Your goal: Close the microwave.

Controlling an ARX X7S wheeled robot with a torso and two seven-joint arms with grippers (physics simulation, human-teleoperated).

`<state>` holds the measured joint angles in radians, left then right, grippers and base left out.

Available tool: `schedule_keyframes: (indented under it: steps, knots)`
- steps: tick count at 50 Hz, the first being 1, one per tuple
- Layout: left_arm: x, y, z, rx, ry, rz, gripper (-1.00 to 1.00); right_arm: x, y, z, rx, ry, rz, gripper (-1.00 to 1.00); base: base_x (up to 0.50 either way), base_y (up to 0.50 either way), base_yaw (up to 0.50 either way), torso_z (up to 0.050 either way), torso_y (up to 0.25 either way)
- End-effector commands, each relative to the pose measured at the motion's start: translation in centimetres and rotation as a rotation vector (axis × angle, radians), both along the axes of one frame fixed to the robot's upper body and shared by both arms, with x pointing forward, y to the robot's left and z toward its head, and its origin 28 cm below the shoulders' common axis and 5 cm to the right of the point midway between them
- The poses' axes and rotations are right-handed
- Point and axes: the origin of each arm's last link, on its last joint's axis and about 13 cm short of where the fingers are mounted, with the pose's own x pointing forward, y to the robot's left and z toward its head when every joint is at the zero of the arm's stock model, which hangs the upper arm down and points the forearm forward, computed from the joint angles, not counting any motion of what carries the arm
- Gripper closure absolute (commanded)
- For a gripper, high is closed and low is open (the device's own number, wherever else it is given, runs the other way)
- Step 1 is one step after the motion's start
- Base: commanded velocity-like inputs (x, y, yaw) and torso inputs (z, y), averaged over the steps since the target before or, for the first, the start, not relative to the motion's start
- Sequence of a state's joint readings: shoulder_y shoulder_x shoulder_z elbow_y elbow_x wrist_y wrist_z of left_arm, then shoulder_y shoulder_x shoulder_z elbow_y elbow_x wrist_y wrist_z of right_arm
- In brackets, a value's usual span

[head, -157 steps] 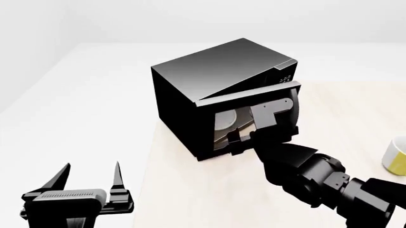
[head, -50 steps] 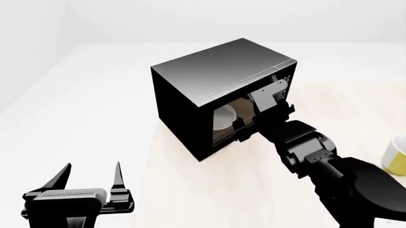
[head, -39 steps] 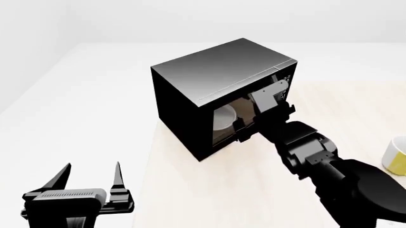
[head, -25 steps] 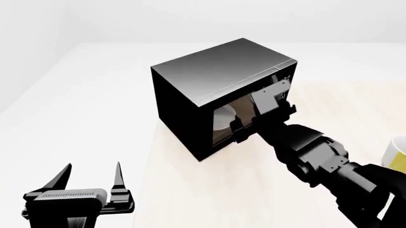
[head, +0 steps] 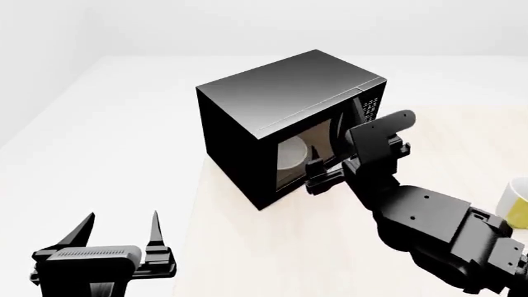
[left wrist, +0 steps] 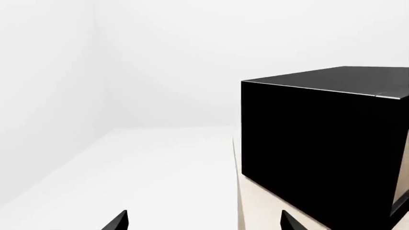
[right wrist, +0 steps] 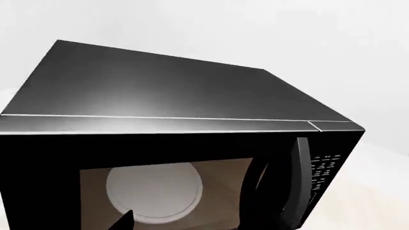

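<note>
The microwave is a glossy black box on the pale wood table. Its windowed door lies flush with the front, and a white round plate shows through the glass. The curved handle and the keypad strip sit at the door's right. My right gripper hovers open just in front of the door, touching nothing; one fingertip shows against the window. My left gripper stands open and empty, low and to the left of the microwave.
A white and yellow mug stands at the table's right edge, beside my right arm. The table's left edge runs just left of the microwave, with white floor beyond it.
The door swung from ajar to flush against the microwave's front. My right gripper then drew back from the door and rose slightly. The left arm has not moved.
</note>
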<state>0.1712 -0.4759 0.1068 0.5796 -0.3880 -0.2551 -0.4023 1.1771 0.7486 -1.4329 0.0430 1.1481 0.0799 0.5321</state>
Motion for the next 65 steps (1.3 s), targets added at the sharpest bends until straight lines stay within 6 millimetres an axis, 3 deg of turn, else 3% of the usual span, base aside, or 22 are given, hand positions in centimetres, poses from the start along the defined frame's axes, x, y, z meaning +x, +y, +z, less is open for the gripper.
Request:
schedule_keyframes:
  steps: [1, 27, 41, 65]
  knots:
    - [0.0, 0.0, 0.0, -0.001, -0.001, 0.0, -1.0, -4.0, 0.3, 0.9, 0.034, -0.1, 0.011, -1.0, 0.0, 0.0, 0.0, 0.0, 0.0]
    - [-0.1, -0.1, -0.1, 0.002, -0.002, -0.004, -1.0, -10.2, 0.6, 0.4, 0.103, -0.181, 0.046, -1.0, 0.0, 0.0, 0.0, 0.0, 0.0]
    - [-0.1, -0.1, 0.0, 0.005, -0.003, -0.004, -1.0, -11.1, 0.4, -0.1, 0.158, -0.196, 0.041, -1.0, 0.0, 0.0, 0.0, 0.0, 0.0]
    - [-0.2, -0.2, 0.1, 0.006, -0.005, -0.01, -1.0, -11.1, -0.1, 0.2, 0.258, -0.242, -0.017, -1.0, 0.0, 0.0, 0.0, 0.0, 0.0]
